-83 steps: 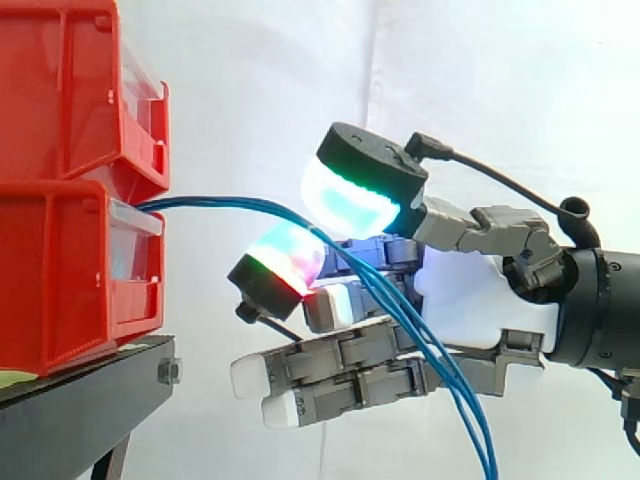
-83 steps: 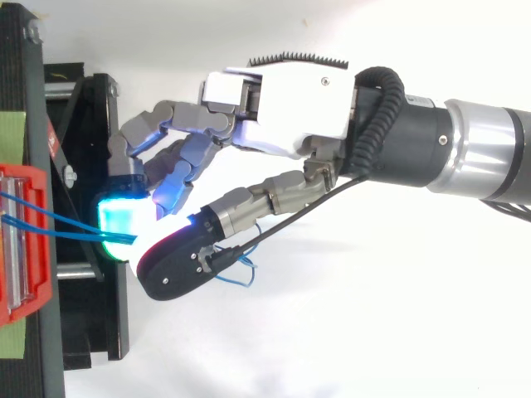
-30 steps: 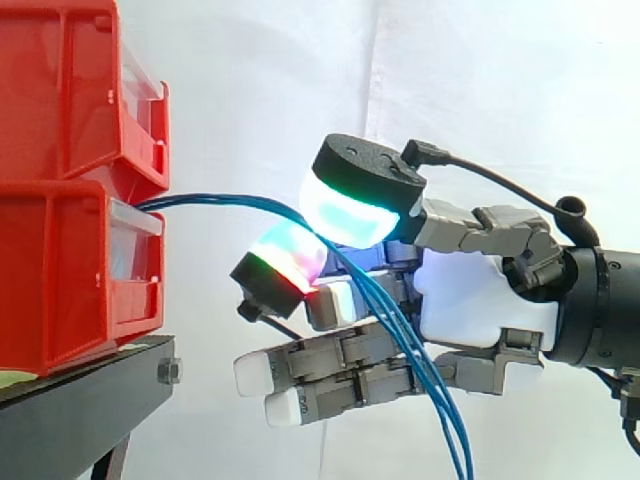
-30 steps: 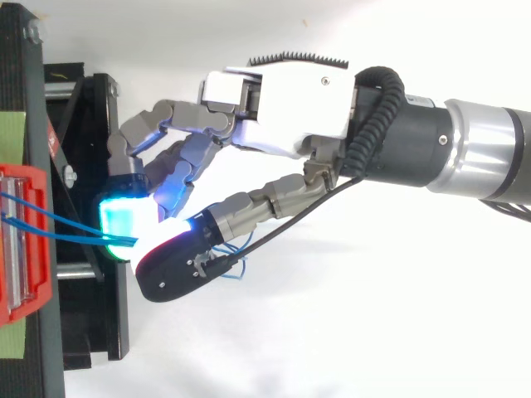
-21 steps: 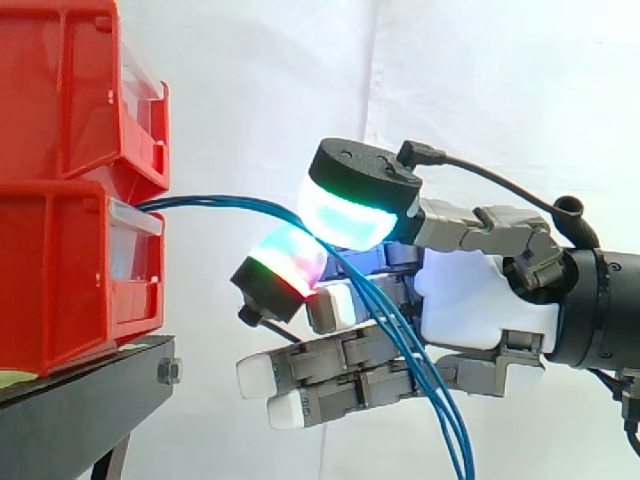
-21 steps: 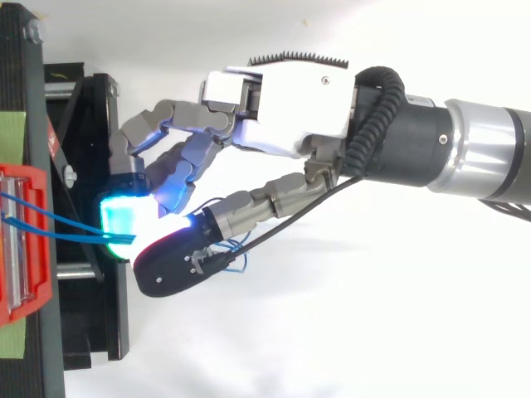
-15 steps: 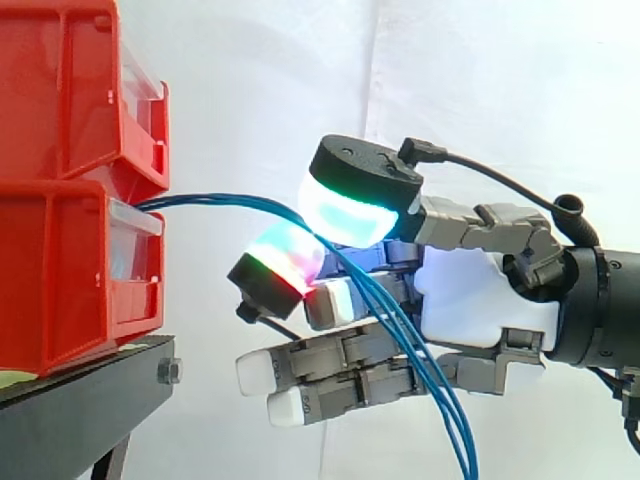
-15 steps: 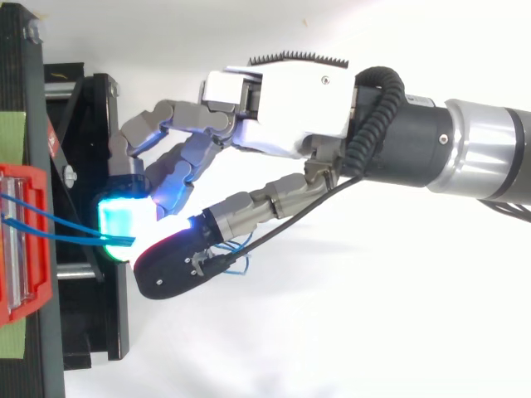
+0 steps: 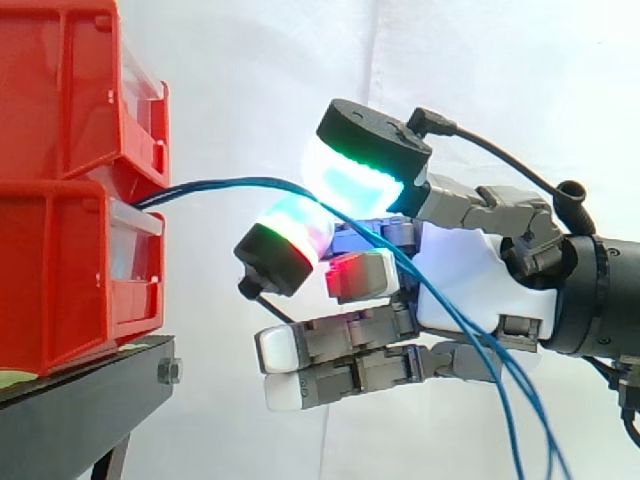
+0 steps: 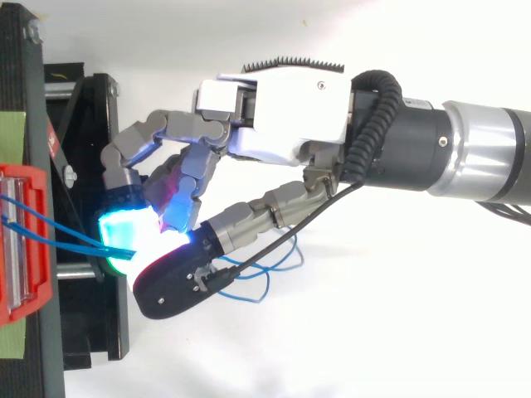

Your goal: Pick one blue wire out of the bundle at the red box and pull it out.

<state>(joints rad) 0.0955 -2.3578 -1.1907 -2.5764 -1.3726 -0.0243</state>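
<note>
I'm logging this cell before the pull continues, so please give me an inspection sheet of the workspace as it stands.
Surface: black stand carrying the bins.
Job's things: two red bins, stacked. The blue wires come out of the lower bin's front and arch over to the hand.
Clutter: nothing seen.
Hand: hand is about level with the lower bin and apart from it. The thumb and one of the fingers pinch the blue wires; how many are pinched cannot be told.
Cables: slack of the blue wires hangs in loops below the palm.
Surroundings: white curtain behind.
</note>
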